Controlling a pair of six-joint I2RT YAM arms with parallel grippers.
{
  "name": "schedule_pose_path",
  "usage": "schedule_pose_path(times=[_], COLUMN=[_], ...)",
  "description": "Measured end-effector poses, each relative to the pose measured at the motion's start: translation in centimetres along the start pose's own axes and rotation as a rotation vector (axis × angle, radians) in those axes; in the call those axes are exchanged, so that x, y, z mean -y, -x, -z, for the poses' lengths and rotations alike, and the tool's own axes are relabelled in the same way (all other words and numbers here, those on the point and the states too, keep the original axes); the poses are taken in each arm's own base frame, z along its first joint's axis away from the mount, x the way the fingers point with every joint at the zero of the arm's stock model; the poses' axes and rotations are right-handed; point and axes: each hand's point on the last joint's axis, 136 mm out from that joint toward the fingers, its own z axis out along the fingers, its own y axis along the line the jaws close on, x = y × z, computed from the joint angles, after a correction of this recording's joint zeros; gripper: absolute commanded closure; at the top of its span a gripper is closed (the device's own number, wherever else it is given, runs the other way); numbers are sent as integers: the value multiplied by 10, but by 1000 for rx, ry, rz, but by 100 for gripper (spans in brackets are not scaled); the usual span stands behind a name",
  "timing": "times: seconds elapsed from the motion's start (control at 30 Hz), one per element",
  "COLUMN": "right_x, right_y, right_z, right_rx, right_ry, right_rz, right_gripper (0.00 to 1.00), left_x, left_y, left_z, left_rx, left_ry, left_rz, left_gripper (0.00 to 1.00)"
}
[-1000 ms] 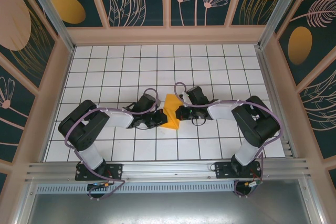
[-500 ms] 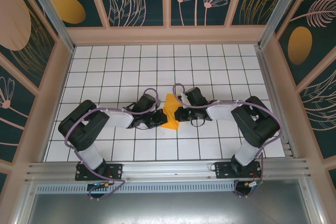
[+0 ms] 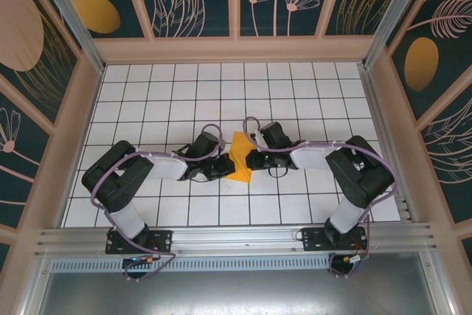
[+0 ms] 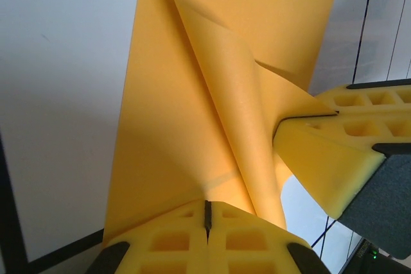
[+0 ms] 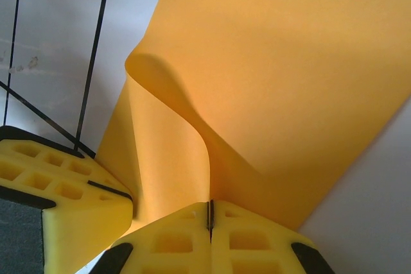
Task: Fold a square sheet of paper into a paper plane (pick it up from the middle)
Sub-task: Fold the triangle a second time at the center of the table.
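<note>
Left claw (image 4: 207, 217), right claw (image 5: 209, 215): tight on orange paper (image 4: 186, 126).

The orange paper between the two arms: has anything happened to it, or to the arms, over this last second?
Nothing has visibly changed. The left hand and the right hand both stay pinched shut on the orange paper, which hangs curled between them in the same spot, and both arms keep the same pose.
</note>
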Motion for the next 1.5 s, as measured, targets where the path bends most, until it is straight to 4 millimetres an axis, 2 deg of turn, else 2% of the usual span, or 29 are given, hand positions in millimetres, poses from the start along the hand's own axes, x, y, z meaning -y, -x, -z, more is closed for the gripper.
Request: schedule_pose_path(times=[0.77,0.87,0.93,1.03,1.5], right_x=[3,3,2,2,0], right_y=[2,3,4,4,6], right_z=[-2,-3,-4,-4,-8], right_rx=[-8,-7,-8,-8,-4], right_ry=[-25,-24,-23,-23,-1], right_rz=[-3,-2,-1,-1,4], right_gripper=[95,95,95,95,95], left_x=[-2,-3,1,13,48], left_y=[5,5,7,12,35], left_z=[3,8,13,21,42], left_rx=[37,50,69,98,223], left_ry=[17,21,16,-13,-113], left_rz=[-3,-6,-14,-34,-91], left_gripper=[100,91,86,86,95])
